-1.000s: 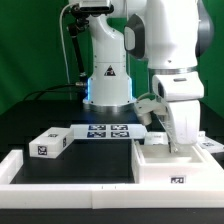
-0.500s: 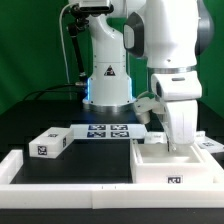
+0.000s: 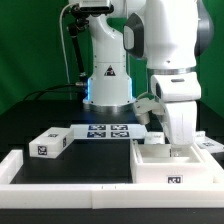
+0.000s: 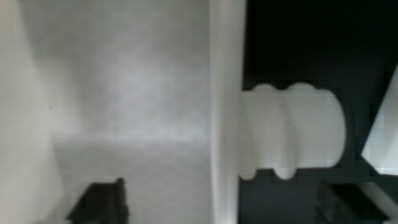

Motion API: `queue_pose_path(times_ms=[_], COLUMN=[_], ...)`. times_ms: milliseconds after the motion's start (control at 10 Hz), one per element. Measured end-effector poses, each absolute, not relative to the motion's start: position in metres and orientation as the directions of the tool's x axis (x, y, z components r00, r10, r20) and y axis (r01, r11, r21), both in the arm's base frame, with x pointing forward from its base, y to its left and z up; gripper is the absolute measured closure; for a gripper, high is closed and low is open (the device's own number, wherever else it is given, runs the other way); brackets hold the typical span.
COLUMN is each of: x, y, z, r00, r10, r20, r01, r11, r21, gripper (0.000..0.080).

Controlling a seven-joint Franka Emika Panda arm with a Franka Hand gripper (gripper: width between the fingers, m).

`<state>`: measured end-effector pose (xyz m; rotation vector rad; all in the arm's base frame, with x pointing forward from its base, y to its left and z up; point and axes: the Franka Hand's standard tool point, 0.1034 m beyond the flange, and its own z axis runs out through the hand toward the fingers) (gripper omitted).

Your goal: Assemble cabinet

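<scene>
Exterior view showed the cabinet [image 3: 155, 170], a big open box of stiff, light, probably slick plastic, at the near right, with the gripper [image 3: 178, 147] spread astride one thin wall, a sensible hold.

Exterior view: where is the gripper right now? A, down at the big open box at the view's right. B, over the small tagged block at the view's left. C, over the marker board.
A: the gripper is lowered at the big open box, away from the small block and the marker board.
</scene>
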<state>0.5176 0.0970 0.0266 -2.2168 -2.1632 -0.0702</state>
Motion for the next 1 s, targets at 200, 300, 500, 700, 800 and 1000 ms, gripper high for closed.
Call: queue_pose_path(times_ms=[200,300,500,700,800,1000], x=[0.518,0.515,0.506,0.487,0.477,0.453], y=[0.097,0.096,0.095,0.097,0.105,0.127], z=[0.027,0.033,0.051,0.065,0.071,0.07], r00=[0.024,0.021,0.034,0.038,0.049,0.018], r10=[0.998,0.998,0.998,0.998,0.998,0.998], r20=[0.062,0.059,0.049,0.04,0.045,0.068], r01=[1.0,1.0,0.999,0.999,0.998,0.998], r11=[-0.024,-0.021,-0.035,-0.038,-0.05,-0.021], r21=[0.002,0.005,0.013,0.018,0.028,0.055], gripper=[0.0039,0.0039,0.0002,0.0002,0.0002,0.0002])
